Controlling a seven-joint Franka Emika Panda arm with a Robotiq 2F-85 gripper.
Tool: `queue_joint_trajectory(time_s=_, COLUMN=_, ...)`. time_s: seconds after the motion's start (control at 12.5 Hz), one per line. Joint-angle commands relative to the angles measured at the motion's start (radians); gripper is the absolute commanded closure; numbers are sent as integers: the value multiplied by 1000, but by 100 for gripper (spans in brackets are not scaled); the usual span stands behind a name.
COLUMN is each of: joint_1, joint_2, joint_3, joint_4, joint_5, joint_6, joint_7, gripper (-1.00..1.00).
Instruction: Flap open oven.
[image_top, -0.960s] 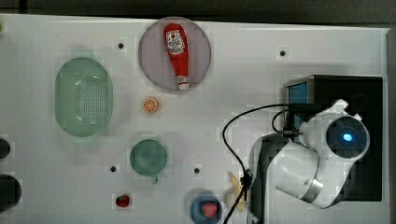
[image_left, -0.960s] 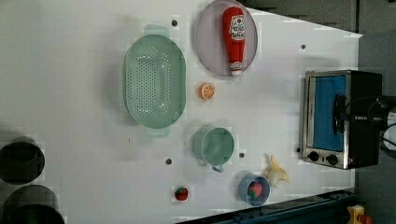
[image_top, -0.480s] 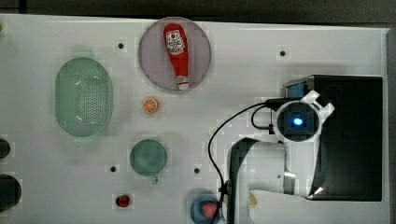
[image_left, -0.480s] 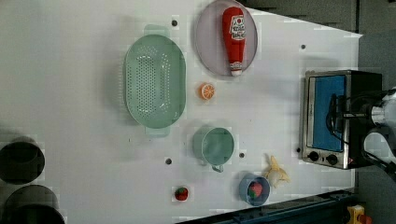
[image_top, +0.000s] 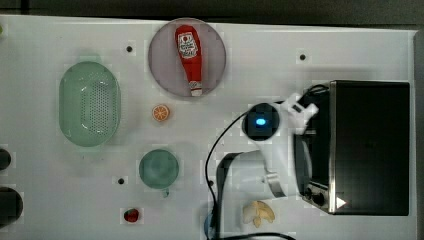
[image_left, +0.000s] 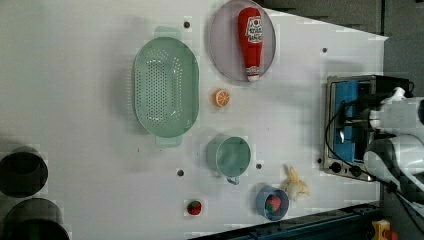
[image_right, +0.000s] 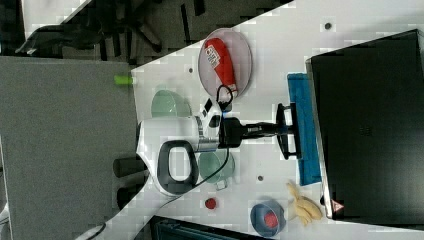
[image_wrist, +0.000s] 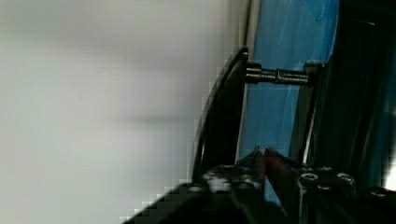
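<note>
oven (image_wrist: 289, 102) blue glass door | black bar handle (image_wrist: 224, 116) beside gripper (image_wrist: 261, 163)

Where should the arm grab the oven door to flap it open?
Grab the bar handle, coming straight at the oven from its front, one finger on each side of the bar. The bar stands off the blue glass door on posts, leaving room behind it. The gripper already sits there.

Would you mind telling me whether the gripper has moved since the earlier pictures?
Yes: in the top view the gripper has swung leftward off the oven top to its front.
</note>
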Motion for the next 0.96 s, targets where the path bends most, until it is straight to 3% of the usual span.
queue_joint_trajectory(time_s=0.08, joint_1=65, joint_2=96, joint_3=60, joint_4=-4, joint_5=-73, joint_6=-4, joint_7=312, gripper=65)
queue_joint_trajectory(time_s=0.4, joint_1=127, joint_2=208, joint_3=81, joint_4=13, joint_5=-254, joint_6=-14, joint_7=569, gripper=65)
queue_joint_trajectory(time_s=0.72, joint_1=177, joint_2=295, joint_3=82, joint_4=40, joint_5=-271, joint_6=-23, joint_7=734, gripper=65)
queue_joint_trajectory(time_s=0.96, joint_1=185, joint_2=318, joint_3=82, joint_4=43, joint_5=-271, joint_6=-16, joint_7=739, gripper=65)
